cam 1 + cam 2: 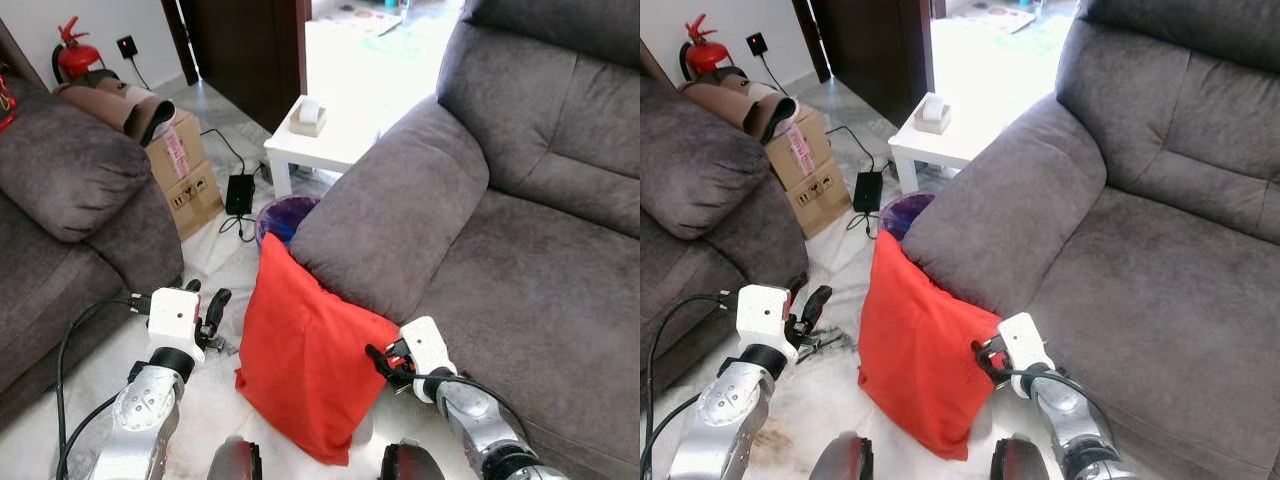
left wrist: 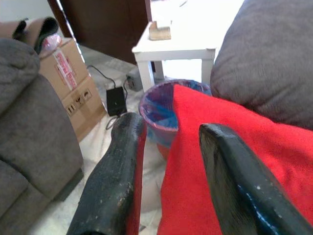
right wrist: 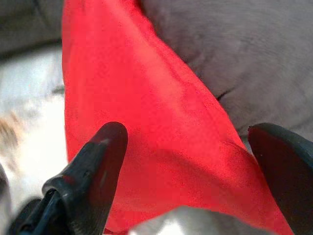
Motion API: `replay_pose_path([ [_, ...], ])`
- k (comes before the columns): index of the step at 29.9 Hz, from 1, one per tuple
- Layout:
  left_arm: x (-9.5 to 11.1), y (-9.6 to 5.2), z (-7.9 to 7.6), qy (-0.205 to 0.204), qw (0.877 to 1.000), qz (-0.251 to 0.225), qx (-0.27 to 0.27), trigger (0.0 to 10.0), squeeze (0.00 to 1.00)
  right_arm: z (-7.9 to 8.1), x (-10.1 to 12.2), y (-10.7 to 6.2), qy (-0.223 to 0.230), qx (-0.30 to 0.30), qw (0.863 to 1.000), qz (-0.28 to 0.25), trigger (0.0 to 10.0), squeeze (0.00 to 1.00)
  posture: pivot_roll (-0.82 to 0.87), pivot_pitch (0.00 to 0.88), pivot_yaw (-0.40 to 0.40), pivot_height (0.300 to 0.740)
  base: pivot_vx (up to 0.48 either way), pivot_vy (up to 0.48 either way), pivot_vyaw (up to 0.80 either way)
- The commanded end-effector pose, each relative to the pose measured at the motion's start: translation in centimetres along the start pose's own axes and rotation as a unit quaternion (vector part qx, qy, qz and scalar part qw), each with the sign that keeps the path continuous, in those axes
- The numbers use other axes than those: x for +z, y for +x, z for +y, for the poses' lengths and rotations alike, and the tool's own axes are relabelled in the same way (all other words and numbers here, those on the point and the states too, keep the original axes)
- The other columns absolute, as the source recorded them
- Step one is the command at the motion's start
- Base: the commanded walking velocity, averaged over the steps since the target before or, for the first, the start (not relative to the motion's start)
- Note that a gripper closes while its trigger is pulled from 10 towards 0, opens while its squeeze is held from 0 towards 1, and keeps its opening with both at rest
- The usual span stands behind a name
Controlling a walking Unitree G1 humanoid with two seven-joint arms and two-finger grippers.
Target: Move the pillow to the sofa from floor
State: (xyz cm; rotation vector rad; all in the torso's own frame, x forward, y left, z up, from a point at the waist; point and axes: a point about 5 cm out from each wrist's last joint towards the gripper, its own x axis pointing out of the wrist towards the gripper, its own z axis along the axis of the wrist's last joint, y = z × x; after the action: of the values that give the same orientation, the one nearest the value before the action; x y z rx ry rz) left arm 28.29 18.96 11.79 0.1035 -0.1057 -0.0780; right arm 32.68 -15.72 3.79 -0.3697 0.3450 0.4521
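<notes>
Pillow (image 1: 300, 350) on floor — leaning against sofa (image 1: 400, 220).

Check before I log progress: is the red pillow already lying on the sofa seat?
No, the red pillow stands on the floor, leaning against the sofa armrest.

— Where are my arms?

— Both silver arms reach forward and down. My left gripper (image 1: 214, 312) sits on the left, its black fingers (image 2: 110, 186) spread apart and pointing forward.

— And the right?

— My right gripper (image 3: 188, 161) is low on the right, angled inward, its fingers (image 3: 93, 169) also wide apart.
</notes>
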Motion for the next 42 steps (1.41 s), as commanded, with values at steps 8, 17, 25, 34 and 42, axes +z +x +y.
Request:
replay_pose_path([
  [8,1.1,-1.4,0.0,-0.002,1.0,0.014,-0.006,10.0,0.0,-0.7,1.1,0.4,-0.003,0.005,1.0,-0.001,10.0,0.0,0.25,0.322,0.054,0.632,0.0,0.0,0.0],
  [17,1.6,-2.1,-0.6,-0.008,0.999,0.03,-0.023,10.0,0.0,-0.3,0.8,0.5,-0.015,0.02,1.0,0.02,10.0,0.0,0.27,0.336,0.057,0.632,0.0,0.0,0.0],
  [25,2.0,-2.4,-1.2,-0.009,0.999,0.035,-0.041,10.0,0.0,-0.4,-0.3,0.3,-0.026,0.004,0.998,0.062,10.0,0.0,0.28,0.345,0.063,0.632,0.0,0.0,0.0],
  [34,2.2,-2.9,-1.5,-0.005,0.998,0.045,-0.05,10.0,0.0,1.3,0.5,0.9,0.044,0.019,0.999,0.025,10.0,0.0,0.3,0.353,0.069,0.632,0.0,0.0,0.0],
  [42,2.4,-2.8,-2.0,-0.009,0.997,0.047,-0.055,10.0,0.0,3.1,0.8,1.3,0.033,0.047,0.998,0.01,0.0,0.0,0.3,0.358,0.072,0.632,0.0,0.0,0.0],
])
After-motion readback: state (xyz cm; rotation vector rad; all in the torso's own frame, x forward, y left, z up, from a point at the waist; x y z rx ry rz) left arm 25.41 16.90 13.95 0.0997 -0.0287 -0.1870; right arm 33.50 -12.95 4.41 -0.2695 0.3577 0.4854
